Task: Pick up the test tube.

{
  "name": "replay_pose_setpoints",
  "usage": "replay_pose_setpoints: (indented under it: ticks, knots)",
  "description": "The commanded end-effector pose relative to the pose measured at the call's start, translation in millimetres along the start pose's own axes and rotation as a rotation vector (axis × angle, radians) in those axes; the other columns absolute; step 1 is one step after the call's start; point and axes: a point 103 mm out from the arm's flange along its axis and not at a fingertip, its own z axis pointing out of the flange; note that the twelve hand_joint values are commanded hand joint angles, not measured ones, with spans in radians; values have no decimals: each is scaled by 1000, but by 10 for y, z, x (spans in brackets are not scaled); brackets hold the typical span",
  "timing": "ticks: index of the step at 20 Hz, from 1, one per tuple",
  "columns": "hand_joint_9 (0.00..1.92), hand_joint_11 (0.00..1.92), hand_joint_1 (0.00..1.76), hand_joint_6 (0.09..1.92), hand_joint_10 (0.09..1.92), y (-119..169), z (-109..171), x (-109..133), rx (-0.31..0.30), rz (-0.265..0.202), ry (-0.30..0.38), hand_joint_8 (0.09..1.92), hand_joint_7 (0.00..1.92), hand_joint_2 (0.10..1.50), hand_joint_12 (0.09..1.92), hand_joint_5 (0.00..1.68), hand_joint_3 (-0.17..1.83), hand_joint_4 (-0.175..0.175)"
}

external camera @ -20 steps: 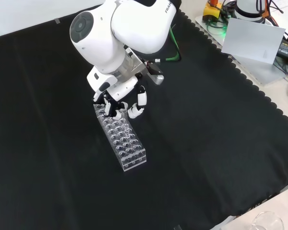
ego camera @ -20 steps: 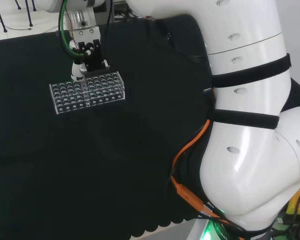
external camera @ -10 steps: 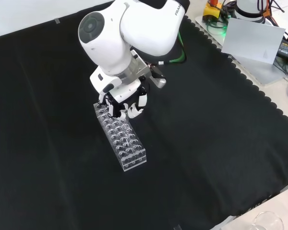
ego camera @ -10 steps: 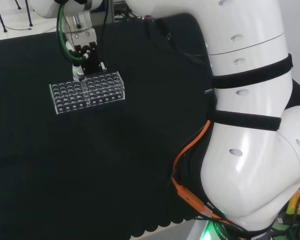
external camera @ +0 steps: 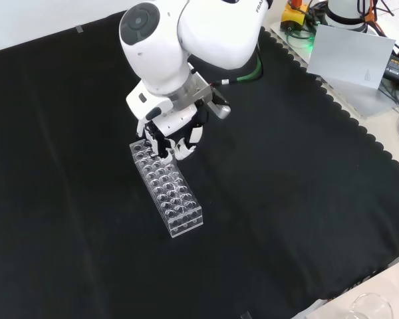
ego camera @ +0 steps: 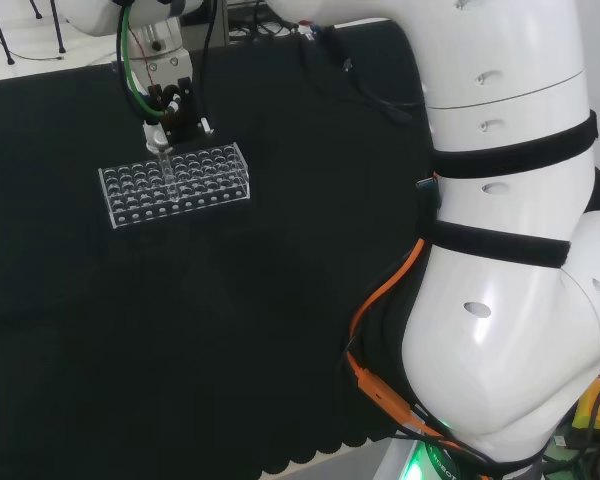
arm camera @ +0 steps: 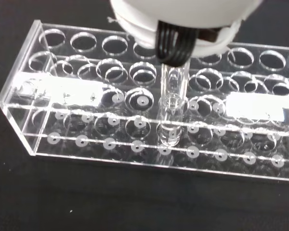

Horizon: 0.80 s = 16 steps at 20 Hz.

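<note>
A clear plastic rack (ego camera: 195,198) with many round holes lies on the black cloth. The hand (ego camera: 176,112) hovers over the rack's far edge in the head view, fingers curled round the top of a clear test tube (ego camera: 166,166). In the wrist view the test tube (arm camera: 172,108) stands upright, its lower end still inside the rack (arm camera: 86,145), near the rack's middle. In the front view the hand (external camera: 171,137) sits above the rack's (external camera: 184,222) upper end; the tube is hard to make out there.
The arm's big white links (ego camera: 500,250) stand at the head view's right. In the front view, a white link (external camera: 186,36) rises above the hand, a grey plate (external camera: 351,53) lies beyond the cloth's scalloped edge, and a glass vessel (external camera: 369,307) sits at the bottom right.
The hand has risen from the rack with its fingers closed, and the test tube has come partly up out of its hole. The rack has stayed in place.
</note>
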Motion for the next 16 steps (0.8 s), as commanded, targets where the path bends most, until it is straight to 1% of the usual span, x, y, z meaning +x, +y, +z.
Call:
replay_pose_setpoints:
  ticks: [1,5,13,16]
  knots:
    - [1290,963,1434,255,561,-14,-98,-49,-3,-10,-4,720,1391,690,1217,1323,530,-175]
    - [1288,966,1434,246,564,-46,-198,-97,-5,-19,-1,719,1393,689,1219,1327,532,-175]
    - [1288,968,1434,230,569,-176,-539,-174,-40,-65,20,720,1392,686,1221,1335,536,-175]
    - [1289,969,1434,224,570,-214,-673,-212,-41,-81,29,721,1392,686,1222,1337,537,-175]
